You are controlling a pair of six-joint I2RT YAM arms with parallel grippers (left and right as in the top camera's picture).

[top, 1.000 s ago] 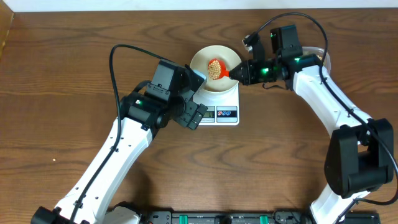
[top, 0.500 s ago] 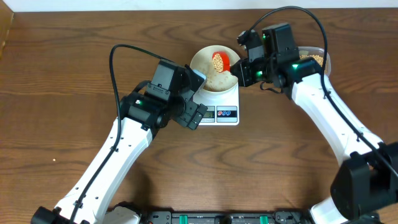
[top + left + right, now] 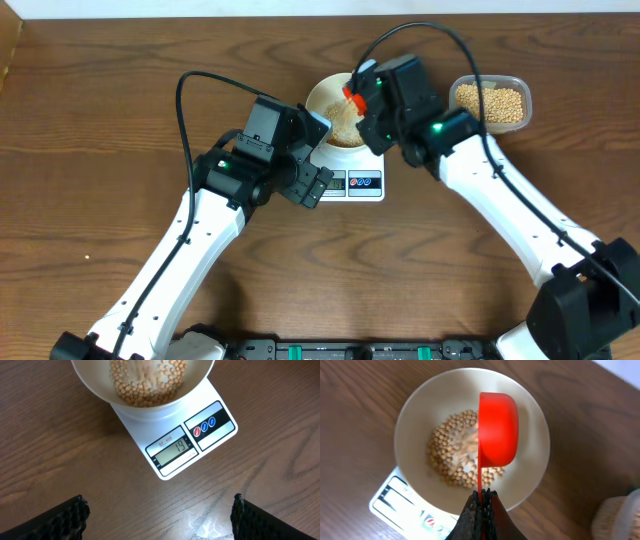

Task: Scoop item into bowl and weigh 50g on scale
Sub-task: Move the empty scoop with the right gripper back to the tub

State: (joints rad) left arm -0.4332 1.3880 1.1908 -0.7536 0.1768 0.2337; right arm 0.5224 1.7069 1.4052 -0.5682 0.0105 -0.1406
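Fingers of the right gripper are clamped on the handle of a red scoop, tipped on its side over the bowl, where the beans lie heaped. That bowl sits on the scale, whose display reads 19. Left gripper hangs spread wide and empty above the table just before the scale, and a clear tub of more beans stands near the bowl's right.
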